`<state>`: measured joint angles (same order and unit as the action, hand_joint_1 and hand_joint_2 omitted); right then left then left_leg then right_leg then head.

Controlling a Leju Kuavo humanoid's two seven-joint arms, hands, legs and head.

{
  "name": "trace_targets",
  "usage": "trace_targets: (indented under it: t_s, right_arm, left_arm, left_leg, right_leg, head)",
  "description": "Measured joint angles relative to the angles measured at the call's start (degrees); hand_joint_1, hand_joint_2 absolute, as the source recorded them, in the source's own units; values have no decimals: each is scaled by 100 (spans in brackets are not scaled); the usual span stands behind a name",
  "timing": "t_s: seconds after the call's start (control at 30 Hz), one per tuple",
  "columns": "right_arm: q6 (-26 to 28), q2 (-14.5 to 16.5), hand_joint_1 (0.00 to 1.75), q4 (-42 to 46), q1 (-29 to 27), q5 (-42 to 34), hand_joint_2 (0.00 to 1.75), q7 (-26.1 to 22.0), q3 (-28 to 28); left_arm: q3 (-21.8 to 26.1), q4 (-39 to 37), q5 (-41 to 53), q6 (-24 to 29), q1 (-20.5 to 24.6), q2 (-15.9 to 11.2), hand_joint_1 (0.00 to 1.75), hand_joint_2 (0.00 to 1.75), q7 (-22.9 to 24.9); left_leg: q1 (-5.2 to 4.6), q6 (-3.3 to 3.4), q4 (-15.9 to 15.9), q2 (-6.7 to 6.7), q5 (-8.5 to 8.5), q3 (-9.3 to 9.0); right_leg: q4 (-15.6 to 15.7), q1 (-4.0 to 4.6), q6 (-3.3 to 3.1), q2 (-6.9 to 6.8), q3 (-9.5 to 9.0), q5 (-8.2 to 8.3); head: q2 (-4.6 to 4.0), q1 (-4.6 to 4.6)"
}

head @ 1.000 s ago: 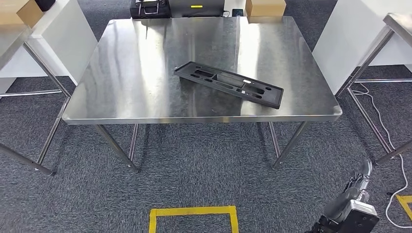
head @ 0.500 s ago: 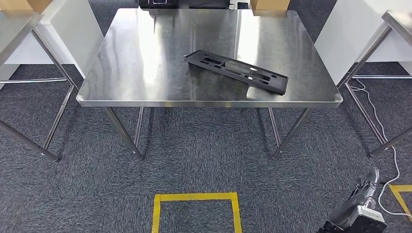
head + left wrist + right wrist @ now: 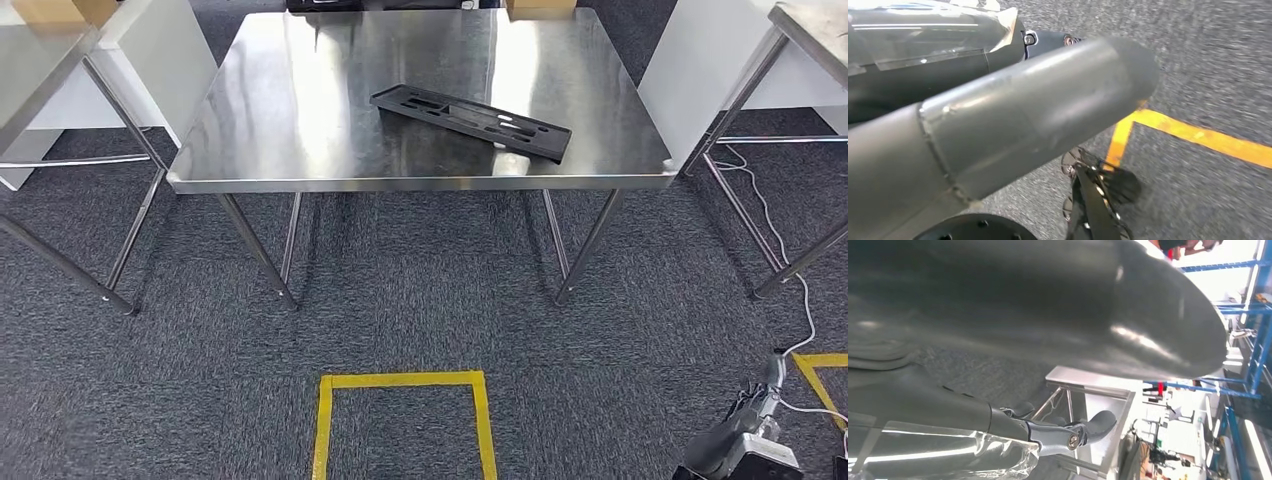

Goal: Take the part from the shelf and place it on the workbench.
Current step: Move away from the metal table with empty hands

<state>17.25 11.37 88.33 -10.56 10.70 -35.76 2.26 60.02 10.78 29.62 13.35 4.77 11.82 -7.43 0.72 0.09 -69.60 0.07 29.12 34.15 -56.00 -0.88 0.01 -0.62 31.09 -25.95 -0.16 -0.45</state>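
Note:
The part (image 3: 470,122), a long flat black plastic panel with cut-outs, lies slantwise on the steel workbench (image 3: 300,110), near its front right area. No hand touches it. My right hand (image 3: 745,448) hangs low by my side, well short of the bench, over the carpet. In the right wrist view its fingers (image 3: 1058,432) are stretched out and hold nothing. In the left wrist view my left hand (image 3: 998,115) shows a thick grey thumb and a dark finger above the carpet, with nothing in it.
A yellow tape square (image 3: 400,420) marks the carpet in front of the bench. Steel tables stand at the left (image 3: 40,60) and right (image 3: 810,25), with white panels (image 3: 700,60) beside them. A white cable (image 3: 790,290) trails on the floor at the right.
The whole picture has shifted: the bench sits higher and farther off, so the camera has backed away. The part lies in the same spot on the bench. My right hand still hangs.

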Motion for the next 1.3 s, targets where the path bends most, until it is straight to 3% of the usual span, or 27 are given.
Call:
trace_targets:
  t_s: [0.07, 0.1, 0.13, 0.23, 0.27, 0.33, 0.4, 0.43, 0.5, 0.53, 0.57, 0.63, 0.67, 0.7, 0.73, 0.77, 0.8, 0.87, 0.9, 0.93, 0.97, 1.0, 1.07, 1.13, 1.17, 1.23, 1.3]
  right_arm:
    - [-13, 3, 0, -3, -2, -19, 0, -6, 7]
    - [-19, 4, 0, -5, -2, -29, 0, -10, 9]
    - [-28, 5, 0, -11, 0, -43, 0, -16, 12]
    - [-51, 8, 0, -47, 1, -89, 0, -40, 19]
    - [-56, 8, 0, -68, 1, -100, 0, -49, 21]
    - [-69, 3, 0, -119, 8, -110, 0, -63, 23]
    - [-90, -13, 0, -177, 21, -122, 0, -73, 23]
    - [-103, -27, 0, -210, 35, -140, 0, -76, 23]
    - [-127, -60, 0, -268, 82, -184, 0, -79, 23]
    - [-137, -75, 0, -292, 113, -202, 0, -79, 22]
    - [-143, -89, 0, -309, 146, -209, 0, -79, 19]
    - [-147, -105, 0, -336, 205, -215, 0, -81, 5]
    - [-147, -109, 0, -348, 224, -216, 0, -83, -4]
    - [-147, -112, 0, -362, 231, -217, 0, -84, -10]
    - [-147, -115, 0, -379, 236, -217, 0, -85, -20]
    - [-147, -121, 0, -393, 239, -219, 0, -86, -30]
    - [-148, -126, 0, -406, 243, -223, 0, -87, -44]
    - [-149, -134, 0, -431, 255, -242, 0, -87, -82]
    - [-149, -135, 0, -449, 263, -258, 0, -86, -107]
    - [-149, -134, 0, -474, 273, -274, 0, -83, -134]
    - [-148, -135, 0, -501, 286, -286, 0, -76, -164]
    - [-147, -135, 0, -529, 302, -296, 0, -67, -191]
    - [-145, -134, 0, -581, 336, -309, 0, -47, -228]
    - [-144, -132, 0, -622, 377, -323, 0, -34, -244]
    - [-143, -132, 0, -638, 396, -327, 0, -30, -252]
    - [-143, -132, 0, -667, 420, -333, 0, -20, -272]
    - [-143, -140, 0, -701, 438, -352, 0, 0, -285]
  left_arm:
    - [-13, 0, 26, 5, 5, -1, 0, 0, 6]
    - [-16, 0, 36, 9, 7, -2, 0, 0, 8]
    - [-19, 0, 43, 21, 9, -2, 0, 0, 10]
    - [-22, -1, 65, 69, 8, 0, 0, 0, 17]
    - [-22, -1, 69, 86, 8, -1, 0, 0, 18]
    - [-20, -1, 66, 130, 4, -15, 0, 0, 16]
    - [-17, 0, 46, 170, 0, -40, 0, 0, 4]
    - [-16, 0, 37, 186, -1, -48, 0, 0, -9]
    - [-15, 0, 32, 204, -3, -55, 0, 0, -43]
    - [-15, 0, 34, 208, -3, -55, 0, 0, -61]
    - [-14, 0, 37, 208, -3, -55, 0, 0, -76]
    - [-11, 0, 42, 207, -5, -56, 0, 0, -97]
    - [-10, 0, 44, 205, -6, -59, 0, 0, -103]
    - [-9, 0, 46, 205, -11, -62, 0, 0, -108]
    - [-9, 0, 47, 204, -20, -69, 0, 0, -111]
    - [-9, 0, 48, 202, -34, -74, 0, 0, -112]
    - [-8, -1, 49, 196, -52, -77, 0, 0, -109]
    - [-7, -2, 62, 183, -75, -75, 0, 0, -76]
    - [-7, -2, 70, 184, -78, -70, 0, 0, -41]
    - [-6, -2, 74, 197, -79, -66, 0, 0, 2]
    - [-5, -2, 66, 219, -79, -59, 0, 0, 42]
    - [-4, -2, 55, 245, -80, -49, 0, 0, 76]
    - [-3, -2, 33, 290, -78, -21, 0, 0, 113]
    - [-3, -2, 29, 320, -73, 6, 0, 0, 124]
    - [-3, -2, 28, 333, -73, 18, 0, 0, 125]
    - [-2, -4, 24, 348, -78, 49, 0, 0, 131]
    - [-1, -6, 15, 354, -76, 77, 0, 0, 137]
  left_leg:
    - [-11, 43, 781, -9, -15, -556]
    - [-17, 59, 1034, -15, 45, -720]
    - [-32, 71, 1166, -19, 92, -780]
    - [-51, 137, 1281, -7, 62, -672]
    - [-43, 190, 1323, 4, 13, -601]
    - [-31, 292, 1358, 29, -134, -429]
    - [-44, 319, 1354, 37, -294, -225]
    - [-49, 315, 1348, 43, -381, -130]
    - [-53, 291, 1335, 57, -548, 65]
    - [-53, 271, 1328, 61, -631, 151]
    - [-61, 245, 1321, 61, -709, 230]
    - [-80, 185, 1319, 64, -857, 314]
    - [-84, 155, 1329, 66, -925, 330]
    - [-79, 123, 1345, 67, -993, 341]
    - [-62, 90, 1346, 59, -1007, 364]
    - [-44, 54, 1287, 48, -903, 397]
    - [-29, 19, 1134, 37, -681, 444]
    - [-12, -40, 497, 20, -20, 580]
    - [-11, -62, 94, 14, 225, 646]
    - [-10, -74, -231, 8, 327, 670]
    - [-9, -77, -401, 5, 291, 622]
    - [-9, -67, -362, 5, 161, 477]
    - [-11, -18, 284, -4, -42, -67]
    - [-33, 40, 1042, -21, 15, -566]
    - [-51, 65, 1248, -27, 69, -673]
    - [-65, 138, 1354, -14, 22, -642]
    - [-51, 247, 1399, 19, -108, -534]
  right_leg:
    - [-80, 18, 57, -1, 119, 58]
    - [-101, 27, 82, -5, 146, 80]
    - [-110, 33, 117, -13, 169, 112]
    - [-135, 36, 220, -28, 281, 199]
    - [-219, 41, 223, -20, 348, 109]
    - [-652, 31, 166, 5, 527, -350]
    - [-1353, 21, 140, 19, 666, -808]
    - [-1629, 16, 176, 21, 660, -868]
    - [-1689, 10, 303, 22, 426, -645]
    - [-1415, 5, 349, 23, 164, -497]
    - [-964, 8, 352, 26, -188, -444]
    - [-42, 33, 273, 40, -773, -564]
    - [216, 55, 222, 47, -902, -642]
    - [303, 65, 174, 49, -897, -656]
    - [283, 46, 124, 38, -845, -617]
    - [273, 28, 62, 28, -793, -559]
    - [267, 9, -1, 16, -731, -490]
    - [255, 11, -81, 3, -583, -345]
    - [238, 22, -92, -2, -500, -275]
    - [209, 31, -89, -7, -405, -210]
    - [166, 36, -78, -10, -302, -155]
    - [112, 38, -65, -12, -198, -109]
    - [0, 38, -24, -12, -7, -50]
    - [-72, 53, 41, -24, 110, 17]
    - [-84, 54, 80, -32, 150, 62]
    - [-89, 58, 156, -42, 215, 139]
    - [-259, 60, 168, -19, 356, -33]
  head:
    - [0, 2]
    - [0, 7]
    - [0, 9]
    - [1, 10]
    - [0, 20]
    - [0, 50]
    - [0, 70]
    - [0, 73]
    - [1, 74]
    - [1, 75]
    - [1, 75]
    - [0, 62]
    - [0, 55]
    - [0, 45]
    - [0, 41]
    - [0, 40]
    - [0, 31]
    - [1, 12]
    - [1, 5]
    - [0, 2]
    - [-1, 1]
    - [0, -1]
    - [1, -2]
    - [1, 3]
    - [1, 2]
    - [1, 2]
    - [0, 15]
